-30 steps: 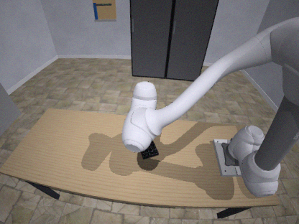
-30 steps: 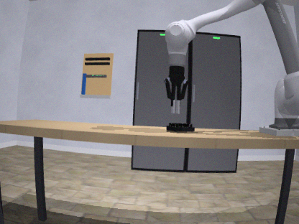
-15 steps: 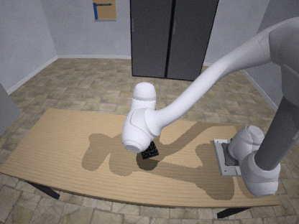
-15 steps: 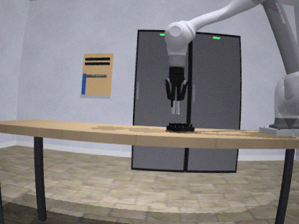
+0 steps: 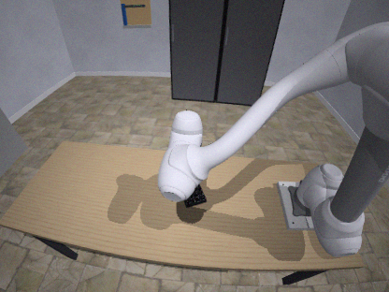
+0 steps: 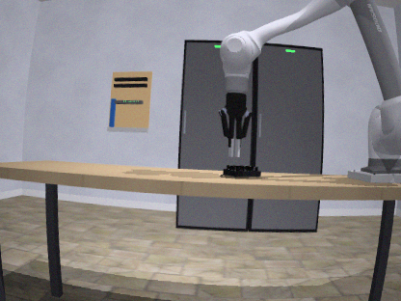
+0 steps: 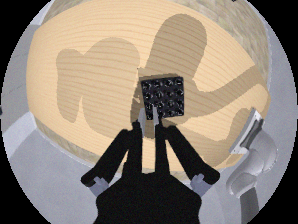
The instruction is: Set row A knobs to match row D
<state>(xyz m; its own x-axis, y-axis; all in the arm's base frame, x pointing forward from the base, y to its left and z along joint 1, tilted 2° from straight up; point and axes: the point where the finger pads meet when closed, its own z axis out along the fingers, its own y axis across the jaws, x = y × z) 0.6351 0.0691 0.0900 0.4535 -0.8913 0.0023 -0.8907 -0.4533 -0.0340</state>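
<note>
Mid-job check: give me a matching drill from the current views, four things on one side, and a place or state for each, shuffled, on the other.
Things:
1. black square knob box
2. black two-finger gripper
3. grey metal base plate of the arm
4. tan wall poster with a blue stripe

Places or states:
a. bolted on the wooden table at its right end in the top view
b. hanging on the wall left of the dark double-door cabinet
c. standing on the table, right under the wrist
d. fingers nearly together, holding nothing, hanging above the box

Pairs: 1-c, 2-d, 3-a, 4-b
</note>
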